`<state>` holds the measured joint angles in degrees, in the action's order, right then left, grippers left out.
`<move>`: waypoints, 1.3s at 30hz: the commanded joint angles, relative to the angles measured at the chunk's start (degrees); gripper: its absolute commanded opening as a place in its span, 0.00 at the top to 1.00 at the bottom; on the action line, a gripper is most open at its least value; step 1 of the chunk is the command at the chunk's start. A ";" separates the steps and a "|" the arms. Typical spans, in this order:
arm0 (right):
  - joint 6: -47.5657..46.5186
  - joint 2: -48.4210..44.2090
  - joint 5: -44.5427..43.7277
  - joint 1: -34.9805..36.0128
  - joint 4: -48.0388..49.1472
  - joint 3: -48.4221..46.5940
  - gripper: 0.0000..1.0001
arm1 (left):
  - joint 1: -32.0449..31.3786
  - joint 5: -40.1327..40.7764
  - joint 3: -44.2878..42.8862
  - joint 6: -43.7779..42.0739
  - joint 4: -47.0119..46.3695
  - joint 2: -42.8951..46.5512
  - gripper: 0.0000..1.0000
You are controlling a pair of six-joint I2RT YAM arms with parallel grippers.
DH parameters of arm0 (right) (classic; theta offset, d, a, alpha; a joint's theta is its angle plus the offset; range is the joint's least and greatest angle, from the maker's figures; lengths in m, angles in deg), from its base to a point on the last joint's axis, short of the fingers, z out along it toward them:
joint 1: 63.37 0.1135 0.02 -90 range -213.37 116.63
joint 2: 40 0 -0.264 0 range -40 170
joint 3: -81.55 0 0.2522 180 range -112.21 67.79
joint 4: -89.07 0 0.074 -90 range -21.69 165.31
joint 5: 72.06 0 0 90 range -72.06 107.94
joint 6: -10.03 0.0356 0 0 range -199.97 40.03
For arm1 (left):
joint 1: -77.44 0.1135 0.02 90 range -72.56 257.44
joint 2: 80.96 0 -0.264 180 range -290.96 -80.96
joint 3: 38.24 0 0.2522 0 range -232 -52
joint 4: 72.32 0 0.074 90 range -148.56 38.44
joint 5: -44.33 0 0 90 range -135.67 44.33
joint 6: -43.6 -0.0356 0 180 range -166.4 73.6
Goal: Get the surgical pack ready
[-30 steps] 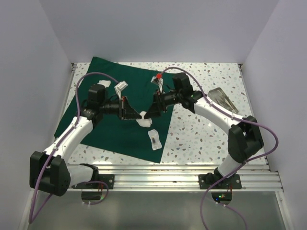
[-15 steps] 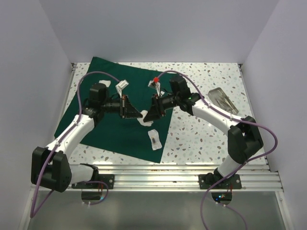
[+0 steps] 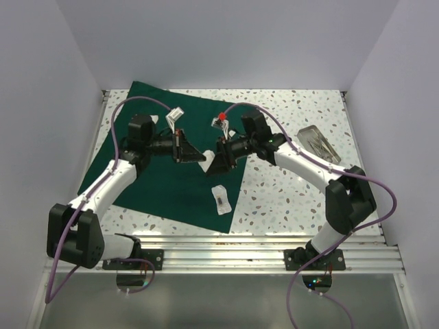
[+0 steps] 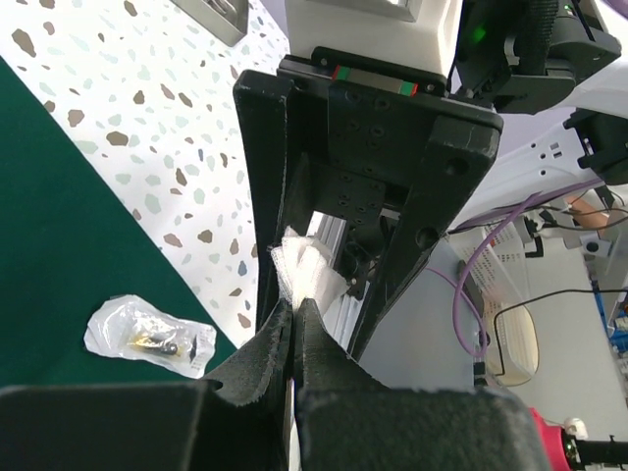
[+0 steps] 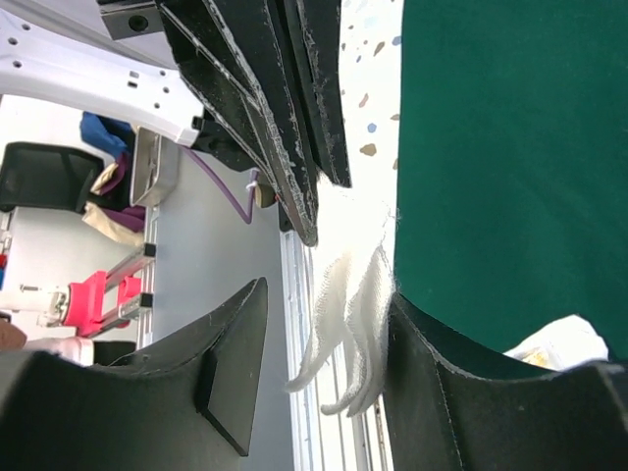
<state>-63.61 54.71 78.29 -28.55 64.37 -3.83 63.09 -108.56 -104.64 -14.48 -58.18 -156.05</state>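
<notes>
Left wrist view: claws nose to nose

My left claw (image 4: 296, 312) is clenched on a white gauze pad (image 4: 306, 267). My right claw (image 5: 327, 294) stands parted around its loose end, not pinching. Below lies the surgical pack (image 3: 164, 185), flat on the speckled surface (image 3: 274, 199), a small packet (image 3: 220, 199) on it. I judge the cloth light and limp, best taken at a free corner. Farthest off sits the metal tray (image 3: 319, 142).

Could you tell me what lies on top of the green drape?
On the drape, a small clear packet lies near the front corner. The arms cover some cloth beneath them.
</notes>
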 commanded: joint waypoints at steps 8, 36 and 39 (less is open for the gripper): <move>-2.90 1.08 -2.87 1.03 -3.10 -2.82 1.00 | -0.15 -1.27 -2.20 1.30 -4.43 -1.55 1.00; -6.25 3.98 -6.31 0.24 -8.66 -8.02 0.81 | 0.64 -4.34 -3.34 -3.97 2.25 -3.75 1.00; -4.94 3.72 -6.92 -0.02 -7.78 -7.23 0.82 | 0.81 -4.52 -3.34 -4.32 2.43 -4.19 1.00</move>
<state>-69.67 58.63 71.06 -27.87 54.99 -11.06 63.53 -111.27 -105.39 -17.10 -56.12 -159.94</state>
